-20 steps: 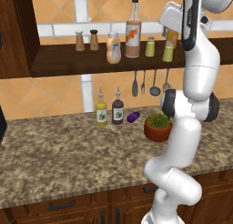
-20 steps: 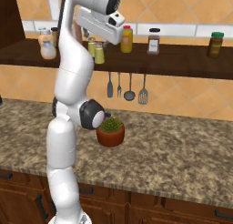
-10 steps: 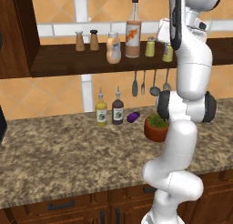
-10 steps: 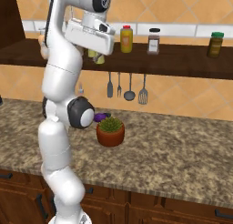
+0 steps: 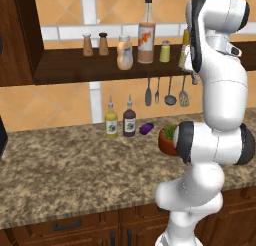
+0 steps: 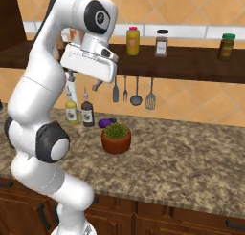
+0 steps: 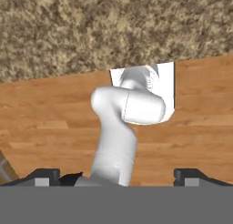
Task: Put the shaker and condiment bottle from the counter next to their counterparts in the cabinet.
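Observation:
On the cabinet shelf [image 5: 75, 70] the squat peach condiment bottle [image 5: 124, 52] stands just left of the tall orange-labelled spouted bottle [image 5: 146, 34]. A tiny yellow-green shaker [image 5: 164, 51] stands right of the tall bottle. A second shaker [image 5: 185, 44] of the same kind is half hidden behind my arm. My gripper [image 6: 85, 81] hangs in front of the shelf and points down. In the hand view the gripper [image 7: 117, 175] is open, its fingertips [image 7: 43, 175] wide apart with nothing between them, over the counter edge [image 7: 113, 32] and wooden floor.
Two brown shakers [image 5: 95, 44] stand at the shelf's left. Under the shelf hang utensils [image 5: 165, 92]. On the counter are two small bottles [image 5: 120, 122], a purple vegetable [image 5: 146, 128] and a potted plant [image 6: 116, 136]. Further right on the shelf are a yellow red-capped bottle [image 6: 133, 40] and jars [image 6: 161, 43].
The hand has drawn back from the shelf, dropped lower and tipped to point down. The jaws have stayed wide. The bottles and shakers on the shelf have not moved.

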